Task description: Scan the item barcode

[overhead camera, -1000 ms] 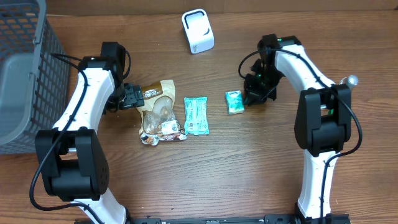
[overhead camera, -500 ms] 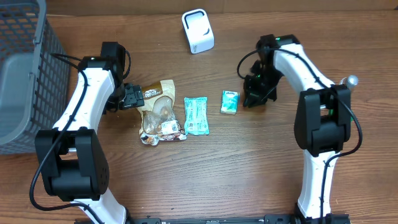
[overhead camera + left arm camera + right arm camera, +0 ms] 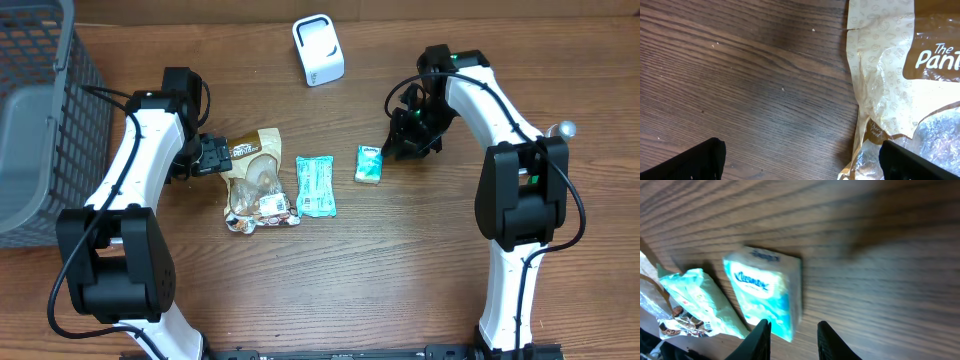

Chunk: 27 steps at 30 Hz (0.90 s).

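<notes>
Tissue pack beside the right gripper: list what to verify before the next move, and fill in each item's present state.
1. Small teal-and-white tissue pack lies flat on the wooden table, touching neither gripper: ok.
2. Right gripper has its jaws apart and empty, close beside the pack: ok.
3. Barcode found on the pack: not ok, only the logo face shows.
4. Bare wood between the pack and the white box-shaped scanner: ok.
5. Left gripper wide open at the brown snack bag, clear of the pack: ok.
6. Pack apart from the pale teal wipes packet: ok.
</notes>
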Motion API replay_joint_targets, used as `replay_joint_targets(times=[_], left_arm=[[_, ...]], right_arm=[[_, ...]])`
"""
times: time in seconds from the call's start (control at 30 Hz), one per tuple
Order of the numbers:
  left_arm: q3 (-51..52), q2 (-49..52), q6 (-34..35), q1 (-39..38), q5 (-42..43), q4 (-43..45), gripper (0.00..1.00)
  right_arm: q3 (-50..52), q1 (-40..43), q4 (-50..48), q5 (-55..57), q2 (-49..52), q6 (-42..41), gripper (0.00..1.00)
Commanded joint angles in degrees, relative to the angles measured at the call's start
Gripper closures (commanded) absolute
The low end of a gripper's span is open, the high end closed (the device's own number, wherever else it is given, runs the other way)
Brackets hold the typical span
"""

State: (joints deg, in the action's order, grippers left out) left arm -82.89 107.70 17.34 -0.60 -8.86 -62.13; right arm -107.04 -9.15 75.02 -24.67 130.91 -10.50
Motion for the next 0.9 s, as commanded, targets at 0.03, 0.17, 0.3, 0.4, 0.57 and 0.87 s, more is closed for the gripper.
replay_joint_targets(times=[0.03,0.17,0.3,0.4,0.57,0.87], left_arm=[[-0.9,0.4,-1.1,0.2,-0.5,0.0,0.00],[-0.9,0.4,-1.1,0.2,-0.5,0.0,0.01],[-0.8,0.4,-1.1,0.2,-0.5,0.0,0.00],[-0.9,0.4,-1.1,0.2,-0.5,0.0,0.01],[-0.9,0.4,-1.1,0.2,-0.5,0.0,0.00],[-0.9,0.4,-1.1,0.2,-0.5,0.0,0.00]], right_arm=[[2.2,-1.6,-2.8,-0.9,0.4,0.3,0.71],[3.8,-2.8,-5.1,-0.9,0.4,0.3,0.71],[4.8,-3.7,-7.0,-0.9,0.4,0.3,0.72],[4.8,-3.9,-7.6,-0.5,0.4,0.0,0.73],[4.8,-3.9,-7.2,3.8,0.4,-2.2,0.73],[4.8,-3.9,-7.1,3.5,0.4,-2.9,0.57]])
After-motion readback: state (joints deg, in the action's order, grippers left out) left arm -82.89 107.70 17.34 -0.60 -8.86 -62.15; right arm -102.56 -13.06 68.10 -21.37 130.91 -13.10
